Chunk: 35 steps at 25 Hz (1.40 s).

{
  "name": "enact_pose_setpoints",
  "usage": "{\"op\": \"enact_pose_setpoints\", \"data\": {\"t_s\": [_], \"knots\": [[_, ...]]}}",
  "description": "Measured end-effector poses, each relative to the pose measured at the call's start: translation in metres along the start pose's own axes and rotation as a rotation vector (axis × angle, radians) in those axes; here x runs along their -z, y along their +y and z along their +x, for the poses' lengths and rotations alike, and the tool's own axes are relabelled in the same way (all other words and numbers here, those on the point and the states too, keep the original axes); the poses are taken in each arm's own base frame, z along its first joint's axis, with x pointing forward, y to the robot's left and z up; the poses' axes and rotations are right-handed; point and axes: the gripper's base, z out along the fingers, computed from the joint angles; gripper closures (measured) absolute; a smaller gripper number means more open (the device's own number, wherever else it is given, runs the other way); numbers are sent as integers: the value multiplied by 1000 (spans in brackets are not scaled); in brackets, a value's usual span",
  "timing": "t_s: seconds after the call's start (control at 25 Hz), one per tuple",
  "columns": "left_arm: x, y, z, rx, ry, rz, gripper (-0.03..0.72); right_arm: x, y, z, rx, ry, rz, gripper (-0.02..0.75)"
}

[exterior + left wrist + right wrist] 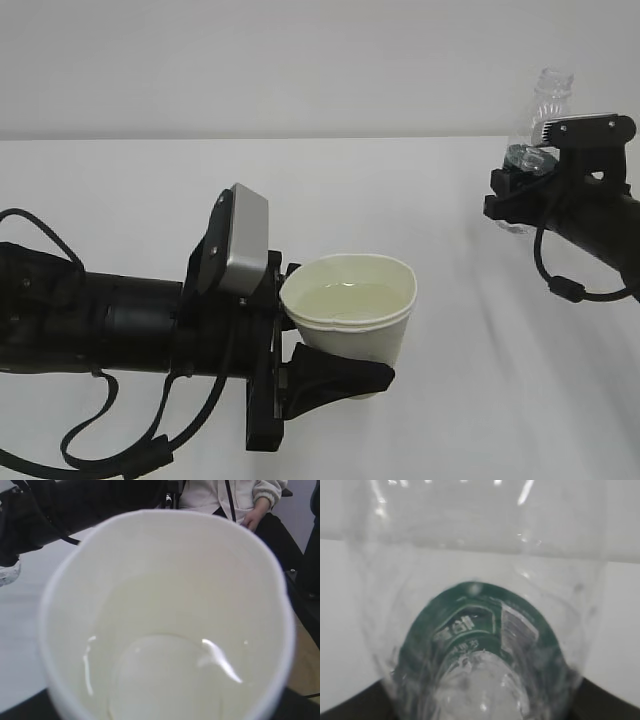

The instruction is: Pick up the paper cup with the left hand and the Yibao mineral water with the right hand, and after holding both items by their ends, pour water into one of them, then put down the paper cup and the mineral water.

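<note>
The left hand (335, 345) pinches the paper cup (352, 310) low on its side and holds it up over the white table (440, 420). There is water in the cup. The cup is thin and soft, so a hard squeeze could bend it and spill. The right hand (528, 178) grips the Yibao mineral water (535, 135) near its green band, up high and well apart from the cup. The bottle looks light and a bit slippery.

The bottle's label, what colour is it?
Dark green, on the clear bottle; the right wrist view shows it best.
</note>
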Motion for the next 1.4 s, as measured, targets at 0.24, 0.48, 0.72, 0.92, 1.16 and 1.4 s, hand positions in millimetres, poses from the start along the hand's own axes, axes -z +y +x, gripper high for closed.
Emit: {"op": "enact_pose_setpoints", "data": {"t_s": [0.24, 0.48, 0.72, 0.92, 1.16, 1.4], "knots": [[0, 0, 0, 2, -2, -3, 270, -6, 0, 14, -2, 12, -2, 346], [0, 0, 0, 3, -2, -5, 270, -8, 1, 20, -4, 15, -1, 348], [0, 1, 0, 4, -3, -6, 270, -10, 0, 25, -6, 12, 0, 348], [0, 1, 0, 5, -4, -9, 270, -13, 1, 37, -7, 35, -2, 348], [0, 1, 0, 5, -4, -9, 270, -15, 1, 43, -3, 29, -2, 349], [0, 1, 0, 6, -5, -10, 270, -17, 1, 48, 5, 28, -3, 351]]}}
